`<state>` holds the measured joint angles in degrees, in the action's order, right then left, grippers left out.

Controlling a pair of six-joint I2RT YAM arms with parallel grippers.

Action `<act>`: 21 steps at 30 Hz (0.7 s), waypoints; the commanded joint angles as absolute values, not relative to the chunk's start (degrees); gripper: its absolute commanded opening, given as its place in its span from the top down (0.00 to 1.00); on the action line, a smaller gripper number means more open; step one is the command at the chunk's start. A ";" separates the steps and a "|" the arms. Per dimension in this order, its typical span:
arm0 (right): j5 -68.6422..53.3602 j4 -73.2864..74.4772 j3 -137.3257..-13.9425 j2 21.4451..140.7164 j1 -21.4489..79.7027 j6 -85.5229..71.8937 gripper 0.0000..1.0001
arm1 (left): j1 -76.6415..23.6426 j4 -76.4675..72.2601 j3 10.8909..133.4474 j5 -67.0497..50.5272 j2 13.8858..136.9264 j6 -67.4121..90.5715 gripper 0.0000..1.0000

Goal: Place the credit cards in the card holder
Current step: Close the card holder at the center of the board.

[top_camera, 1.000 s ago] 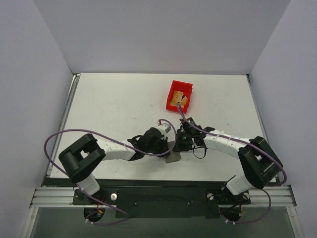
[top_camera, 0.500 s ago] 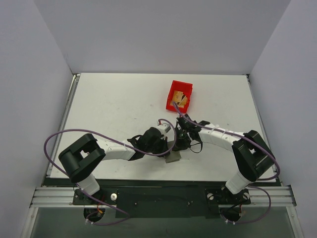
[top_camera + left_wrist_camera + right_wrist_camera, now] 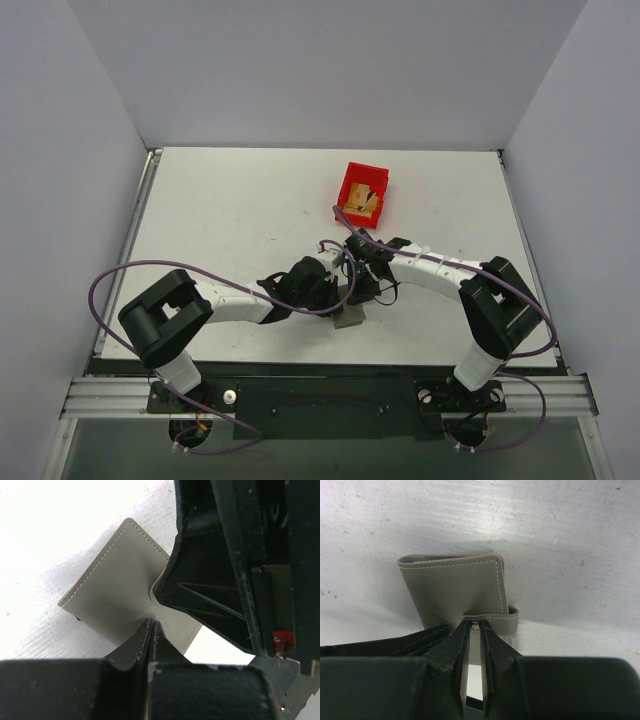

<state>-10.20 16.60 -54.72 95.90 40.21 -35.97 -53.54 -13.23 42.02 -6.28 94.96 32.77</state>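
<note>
Card holder (image 3: pixel 452 587), closed, flat on table (image 3: pixel 230 220): one edge pinched tight by left gripper (image 3: pixel 152 626), closing tab (image 3: pixel 509 621) seemingly nipped by right gripper (image 3: pixel 475 626); peel tab gently against left hold; credit cards (image 3: pixel 362 203) in red bin (image 3: pixel 348 186).

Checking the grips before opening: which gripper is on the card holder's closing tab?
The right gripper: its fingertips pinch the looped tab of the card holder. The left gripper clamps the plain cover edge instead.
</note>
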 commanded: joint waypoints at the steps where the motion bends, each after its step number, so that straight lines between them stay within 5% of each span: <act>1: -2.99 20.83 -50.71 102.39 41.48 -35.24 0.93 | -53.44 -12.74 41.66 -6.06 94.92 32.61 1.00; 15: -2.81 19.78 -50.01 106.70 41.83 -35.95 0.97 | -53.44 -13.10 41.22 -5.98 94.40 32.87 1.00; 21: -2.56 11.89 -46.76 93.12 41.92 -36.82 0.92 | -53.44 -11.26 42.27 -4.66 91.07 32.96 1.00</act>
